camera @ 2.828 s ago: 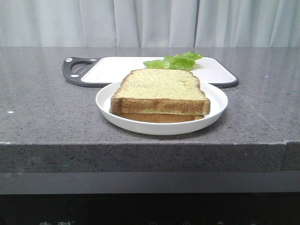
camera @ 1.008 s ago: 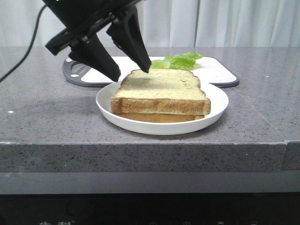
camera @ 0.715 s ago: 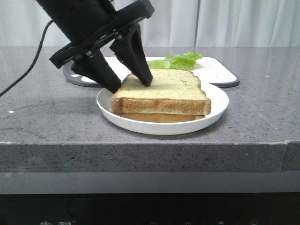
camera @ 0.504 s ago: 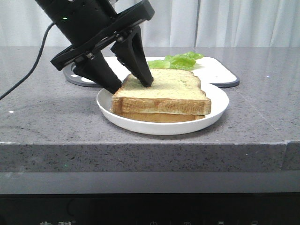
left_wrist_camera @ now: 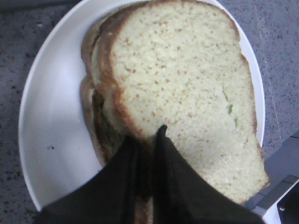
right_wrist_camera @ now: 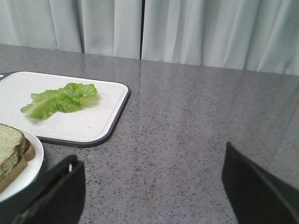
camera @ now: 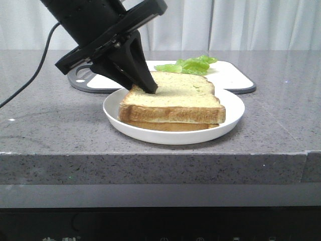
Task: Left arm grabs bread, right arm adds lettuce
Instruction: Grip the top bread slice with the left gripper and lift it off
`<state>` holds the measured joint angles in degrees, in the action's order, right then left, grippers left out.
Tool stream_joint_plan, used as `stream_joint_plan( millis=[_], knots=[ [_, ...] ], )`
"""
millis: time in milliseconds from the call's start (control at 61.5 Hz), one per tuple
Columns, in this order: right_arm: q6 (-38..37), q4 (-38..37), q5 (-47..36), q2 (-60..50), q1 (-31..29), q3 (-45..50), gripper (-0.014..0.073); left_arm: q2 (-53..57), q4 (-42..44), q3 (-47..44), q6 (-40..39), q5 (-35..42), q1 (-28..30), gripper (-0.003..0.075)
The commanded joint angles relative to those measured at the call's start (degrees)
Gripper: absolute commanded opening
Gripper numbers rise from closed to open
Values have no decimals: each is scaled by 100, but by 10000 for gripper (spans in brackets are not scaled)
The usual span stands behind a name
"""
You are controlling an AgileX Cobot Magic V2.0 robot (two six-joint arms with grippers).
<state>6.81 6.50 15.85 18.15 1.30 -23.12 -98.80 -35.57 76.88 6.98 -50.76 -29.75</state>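
Note:
Two stacked bread slices lie on a white plate (camera: 231, 108). The top slice, the bread (camera: 175, 95), is pale and speckled with a golden-brown crust. My left gripper (camera: 148, 89) comes down from the upper left and is shut on the bread's left rear edge. In the left wrist view the black fingers (left_wrist_camera: 177, 186) pinch the crust of the bread (left_wrist_camera: 187, 84) at the left gripper's tips (left_wrist_camera: 147, 135). The lettuce (camera: 188, 65) lies on the cutting board behind the plate; it also shows in the right wrist view (right_wrist_camera: 58, 100). My right gripper (right_wrist_camera: 149, 161) is open and empty above bare counter, right of the board.
The white cutting board (camera: 230, 75) with a black rim and handle lies behind the plate; it also shows in the right wrist view (right_wrist_camera: 93, 123). The lower slice (camera: 165, 125) sits under the bread. The grey counter's front edge (camera: 160, 153) is close to the plate. A curtain hangs behind.
The left arm came in from the upper left and its open fingers straddled the bread's left rear edge. Since half a second ago they have closed on that edge.

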Motion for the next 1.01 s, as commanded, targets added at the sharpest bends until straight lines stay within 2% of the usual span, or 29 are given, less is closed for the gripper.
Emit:
stream_joint_plan(
  millis=[0,211,406,601,780,991],
  knots=[
    [7,-28,-493,101,-30,-211,613,413,-184,143,17,-49,-42,-19],
    [7,-28,-493,101,-30,-211,613,808,-518,176,141,-76,157,-19],
    [7,-28,-488,101,-30,-211,613,1244,-931,117,451,-382,596,-19],
    [7,-28,-488,101,-30,-211,613,1967,-1399,-500,807,-459,1294,-19],
    [7,-28,-488,101,-30,-211,613,2649,-1451,-1149,1017,-609,1926,-19],
    [7,-28,-500,101,-30,-211,613,3264,-1401,-1629,1072,-609,2247,-19]
  ],
)
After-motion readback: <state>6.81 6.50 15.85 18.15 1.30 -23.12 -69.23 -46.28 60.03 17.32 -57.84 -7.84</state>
